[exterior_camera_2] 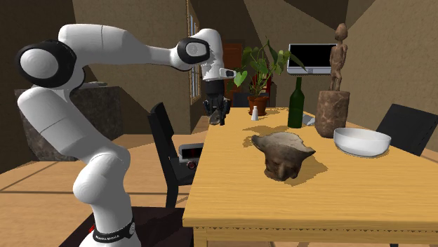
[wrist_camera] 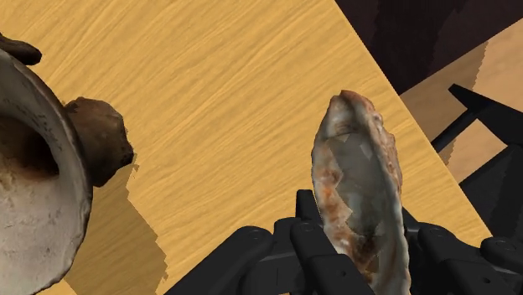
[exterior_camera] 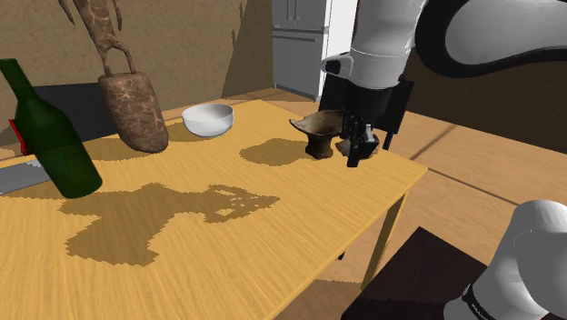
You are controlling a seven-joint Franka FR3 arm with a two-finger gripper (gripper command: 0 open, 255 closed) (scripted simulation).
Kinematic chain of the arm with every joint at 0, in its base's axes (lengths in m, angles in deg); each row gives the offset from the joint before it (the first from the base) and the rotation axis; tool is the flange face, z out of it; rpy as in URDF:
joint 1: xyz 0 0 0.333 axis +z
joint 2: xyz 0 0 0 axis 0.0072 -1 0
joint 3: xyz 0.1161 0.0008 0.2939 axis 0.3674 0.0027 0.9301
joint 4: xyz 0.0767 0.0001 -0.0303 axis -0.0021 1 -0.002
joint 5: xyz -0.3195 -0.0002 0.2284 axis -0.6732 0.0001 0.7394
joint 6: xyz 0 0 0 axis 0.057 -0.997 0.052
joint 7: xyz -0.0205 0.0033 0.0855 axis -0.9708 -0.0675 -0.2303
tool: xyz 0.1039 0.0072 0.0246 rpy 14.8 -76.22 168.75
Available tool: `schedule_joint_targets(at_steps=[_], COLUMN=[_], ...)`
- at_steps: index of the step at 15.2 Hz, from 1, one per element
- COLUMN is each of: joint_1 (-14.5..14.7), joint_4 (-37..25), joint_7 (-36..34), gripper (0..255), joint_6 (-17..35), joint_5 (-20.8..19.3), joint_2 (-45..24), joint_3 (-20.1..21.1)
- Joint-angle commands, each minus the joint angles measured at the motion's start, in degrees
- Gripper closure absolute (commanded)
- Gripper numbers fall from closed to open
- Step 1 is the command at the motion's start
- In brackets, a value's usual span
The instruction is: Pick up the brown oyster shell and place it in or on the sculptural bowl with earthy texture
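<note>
The brown oyster shell [wrist_camera: 359, 188] stands on edge, clasped between my black fingers [wrist_camera: 307, 225]. My gripper [exterior_camera: 356, 151] is shut on it and hangs just above the table's edge, on the shoulder view's right of the sculptural bowl [exterior_camera: 319, 131]. The bowl is dark brown and rough, on a stubby foot, and stands upright on the wooden table [exterior_camera: 227, 227]. In the wrist view its pale hollow [wrist_camera: 29, 180] lies off to one side of the shell. The second exterior view has the gripper [exterior_camera_2: 218, 112] beyond the bowl [exterior_camera_2: 284, 154], toward the table's far corner.
A white bowl [exterior_camera: 208, 118], a brown carved statue [exterior_camera: 134, 107] and a green bottle [exterior_camera: 53, 136] stand on the table farther along. A dark chair [exterior_camera_2: 163, 137] sits beside the table near the arm. The table's edge runs close under the gripper.
</note>
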Motion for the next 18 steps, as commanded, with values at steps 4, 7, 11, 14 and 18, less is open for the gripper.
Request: schedule_joint_targets(at_steps=[4,7,11,14,18], joint_1=[-0.2,-0.33,-0.52,-0.66,-1.55], joint_4=[-4.65,-7.59,-11.69,-14.92,-17.82], joint_7=[0.18,0.26,0.35,0.39,2.68], gripper=[255,255,255,255,255], joint_6=[-3.82,-6.05,-9.03,-11.29,-11.75], joint_5=[-0.24,-0.39,-0.62,-0.81,-1.83], joint_2=[-0.86,-1.58,-2.71,-3.68,-6.08], joint_3=[-0.14,-0.19,-0.21,-0.19,-1.79])
